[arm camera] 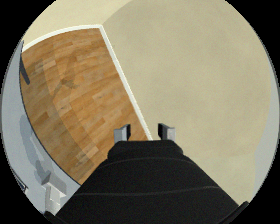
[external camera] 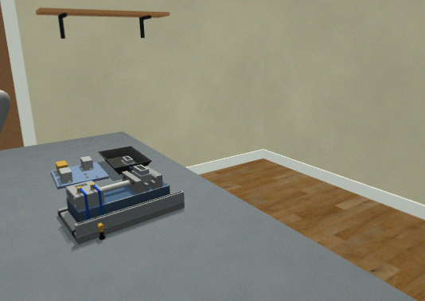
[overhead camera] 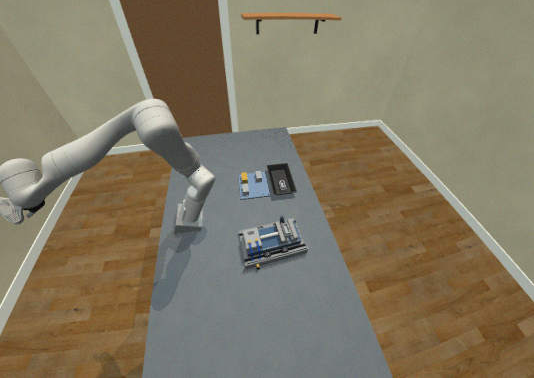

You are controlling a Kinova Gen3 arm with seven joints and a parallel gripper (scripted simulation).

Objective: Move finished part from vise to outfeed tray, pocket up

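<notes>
Nothing is done yet: the finished part (overhead camera: 285,226) sits in the vise (overhead camera: 272,242) mid-bench, while the wide-open, empty end effector (overhead camera: 10,211) hangs beyond the bench's left edge.

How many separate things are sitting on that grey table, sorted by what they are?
Vise: 1
Black outfeed tray: 1
Blue fixture plate: 1
Robot arm: 1
Total: 4
</notes>
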